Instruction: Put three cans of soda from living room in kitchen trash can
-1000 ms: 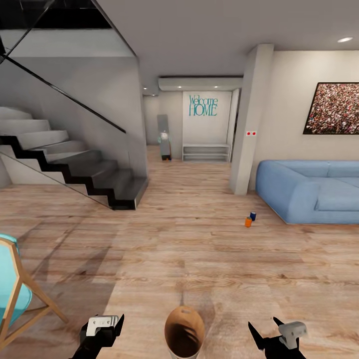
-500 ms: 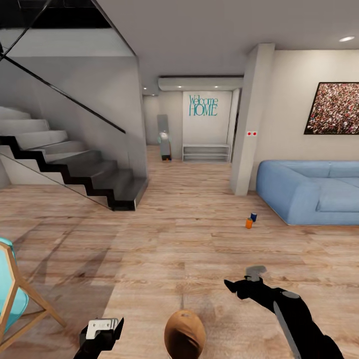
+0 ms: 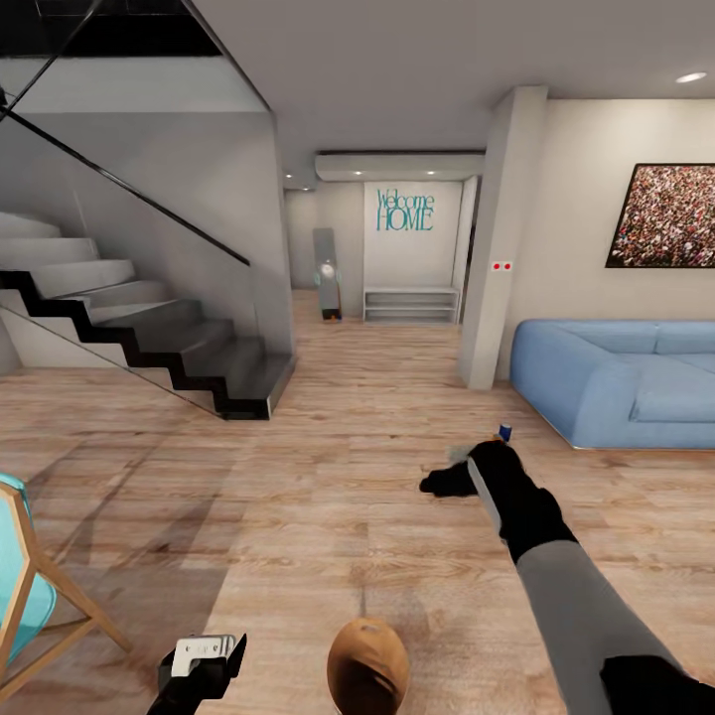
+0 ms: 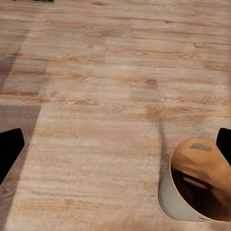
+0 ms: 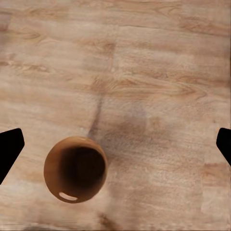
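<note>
We stand in the living room on a wood plank floor (image 3: 328, 497); the light-blue sofa (image 3: 621, 382) sits along the right wall beneath the crowd photo (image 3: 662, 215), and a black staircase (image 3: 149, 338) rises at the left. The copper-brown trash can (image 3: 367, 663) stands on the floor directly ahead of our base, between the two arms, and its dark inside is visible from above in the right wrist view (image 5: 75, 169) and from the side in the left wrist view (image 4: 198, 185). The right arm extends forward and to the left across the floor; its gripper (image 3: 444, 483) points leftward, and the right wrist view shows both fingertips at the frame edges, spread wide with nothing between them (jaws apart). The left gripper (image 3: 204, 657) hangs low near our base, just left of the trash can; its fingers (image 4: 10, 151) likewise stand apart and hold nothing. One dark blue soda can (image 3: 504, 431) stands upright on the floor near the sofa's front corner, just beyond the right forearm; a turquoise chair (image 3: 25, 586) with a wooden frame sits at our far left.
</note>
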### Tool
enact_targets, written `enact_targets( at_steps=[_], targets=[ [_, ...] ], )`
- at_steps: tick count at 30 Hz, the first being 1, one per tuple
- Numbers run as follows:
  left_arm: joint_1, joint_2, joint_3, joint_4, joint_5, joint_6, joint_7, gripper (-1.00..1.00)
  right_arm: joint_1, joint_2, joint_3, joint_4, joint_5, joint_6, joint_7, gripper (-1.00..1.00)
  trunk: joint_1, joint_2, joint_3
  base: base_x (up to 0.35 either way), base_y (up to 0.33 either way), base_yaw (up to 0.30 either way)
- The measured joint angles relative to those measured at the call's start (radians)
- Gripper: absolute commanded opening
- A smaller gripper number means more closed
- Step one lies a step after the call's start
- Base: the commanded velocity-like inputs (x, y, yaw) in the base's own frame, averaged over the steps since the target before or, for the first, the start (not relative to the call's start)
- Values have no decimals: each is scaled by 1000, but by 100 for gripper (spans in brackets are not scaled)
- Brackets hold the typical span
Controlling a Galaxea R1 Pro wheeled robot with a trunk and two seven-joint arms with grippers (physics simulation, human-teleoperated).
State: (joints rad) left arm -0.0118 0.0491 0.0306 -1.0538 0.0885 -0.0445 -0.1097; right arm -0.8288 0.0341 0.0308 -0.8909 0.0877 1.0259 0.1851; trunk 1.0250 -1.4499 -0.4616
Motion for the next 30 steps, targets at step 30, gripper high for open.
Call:
enact_targets(
  at_steps=[30],
  targets=[
    [1, 0, 0, -6, 11, 3, -4, 100, -320, -58, -3, 693, -5, -92, -44, 100, 0, 0, 0, 0, 0, 0]
  ],
)
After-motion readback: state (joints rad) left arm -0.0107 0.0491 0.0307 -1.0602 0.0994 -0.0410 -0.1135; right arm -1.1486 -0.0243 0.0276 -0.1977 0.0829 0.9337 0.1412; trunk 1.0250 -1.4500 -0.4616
